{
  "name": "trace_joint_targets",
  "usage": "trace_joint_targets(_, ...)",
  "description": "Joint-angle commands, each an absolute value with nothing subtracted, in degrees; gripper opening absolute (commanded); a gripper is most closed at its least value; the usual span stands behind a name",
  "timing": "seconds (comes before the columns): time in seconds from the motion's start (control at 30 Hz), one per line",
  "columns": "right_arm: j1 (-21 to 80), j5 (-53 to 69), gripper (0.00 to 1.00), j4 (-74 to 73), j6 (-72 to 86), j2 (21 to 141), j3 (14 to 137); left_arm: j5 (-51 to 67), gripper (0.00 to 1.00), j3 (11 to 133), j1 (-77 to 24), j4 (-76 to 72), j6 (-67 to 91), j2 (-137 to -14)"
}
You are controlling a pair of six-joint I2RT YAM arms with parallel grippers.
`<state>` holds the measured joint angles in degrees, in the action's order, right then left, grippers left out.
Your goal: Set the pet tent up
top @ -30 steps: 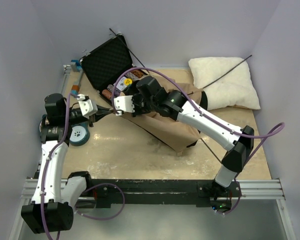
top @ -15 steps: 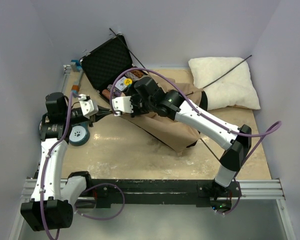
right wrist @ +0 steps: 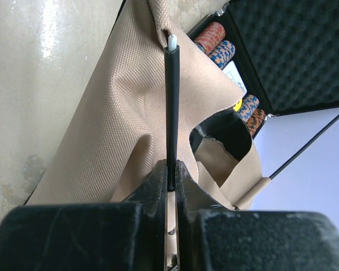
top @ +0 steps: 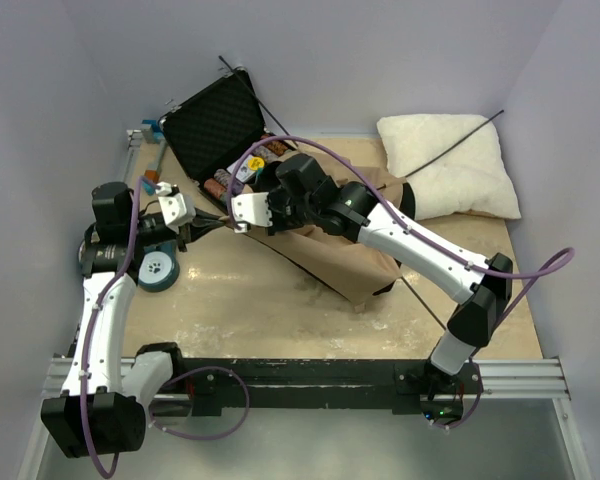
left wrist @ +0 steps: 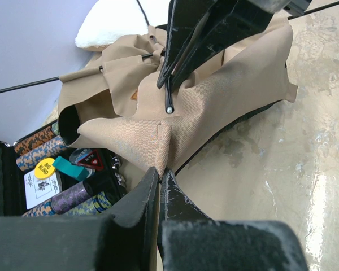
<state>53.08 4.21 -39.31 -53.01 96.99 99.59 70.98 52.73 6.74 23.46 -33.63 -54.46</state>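
Note:
The pet tent lies collapsed mid-table, tan canvas with a black floor edge. My left gripper is shut on the tent's pointed left corner, pinched between the fingertips. My right gripper is shut on a thin dark pole. The pole's white tip sits just short of that same corner, also seen in the left wrist view. Three other pole ends stick out, one past the case, one over the pillow and one at the front right. The pompom is out of view.
An open black case with coloured chips stands at the back left, touching the tent. A white fluffy pillow lies at the back right. A blue round item with a paw print sits by the left arm. Walls close in on three sides.
Both grippers have shifted only slightly around the tent's left corner. The left keeps its hold on the corner and the right on the pole.

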Motion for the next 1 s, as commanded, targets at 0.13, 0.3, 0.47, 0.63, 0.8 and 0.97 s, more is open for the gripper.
trace_joint_targets(0.13,50.8,0.6,0.00,-40.5,-53.3,94.3,98.7,73.7,0.00,54.6,7.5,20.2,-33.1,-54.2)
trace_joint_targets(0.3,50.8,0.4,0.00,-40.6,-53.5,95.4,100.0,73.5,0.00,55.1,7.4,20.1,-32.0,-53.8)
trace_joint_targets(0.47,50.8,0.6,0.00,-40.9,-54.1,95.9,99.8,73.8,0.00,55.4,7.4,19.2,-30.5,-53.5)
trace_joint_targets(0.63,50.7,0.6,0.00,-40.7,-54.2,96.2,99.8,73.8,0.00,55.4,7.5,18.5,-29.5,-53.3)
trace_joint_targets(0.8,50.8,0.7,0.00,-41.0,-54.4,96.7,100.3,74.2,0.00,55.8,7.4,17.8,-28.5,-53.5)
trace_joint_targets(0.97,50.9,0.9,0.00,-41.0,-54.5,97.1,100.6,74.3,0.00,56.0,7.4,18.0,-28.7,-53.5)
